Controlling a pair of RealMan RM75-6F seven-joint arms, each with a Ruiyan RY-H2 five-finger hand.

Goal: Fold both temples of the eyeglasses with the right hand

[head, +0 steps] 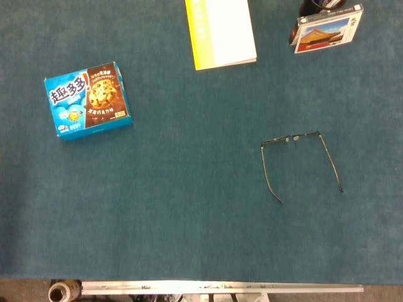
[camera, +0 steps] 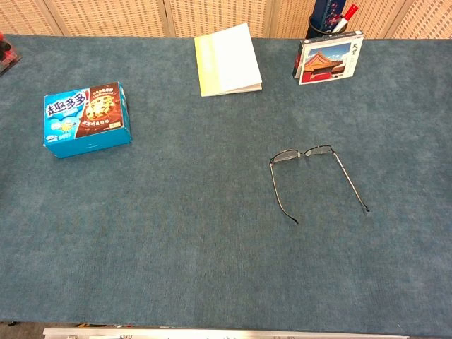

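Head view: the eyeglasses [head: 301, 157] lie on the blue-carpeted worktop [head: 189, 220], right of centre, both temples spread open and pointing toward the near edge, the front frame on the far side. Neither hand appears, so whether the fingers are apart or together cannot be told. A blue cookie box [head: 87, 99] with white Chinese characters and a chocolate-chip cookie picture sits at the left. A white booklet with a yellow edge [head: 220, 31] lies at the far side, well apart from the eyeglasses. A picture box [head: 326, 28] showing a red palace stands at the far right.

Chest view: the eyeglasses [camera: 314, 178] rest flat, temples open. The cookie box [camera: 87, 117], booklet [camera: 227, 59] and picture box [camera: 329, 60] hold the same places; a dark pen cup [camera: 330, 25] stands behind the picture box. No hand shows.
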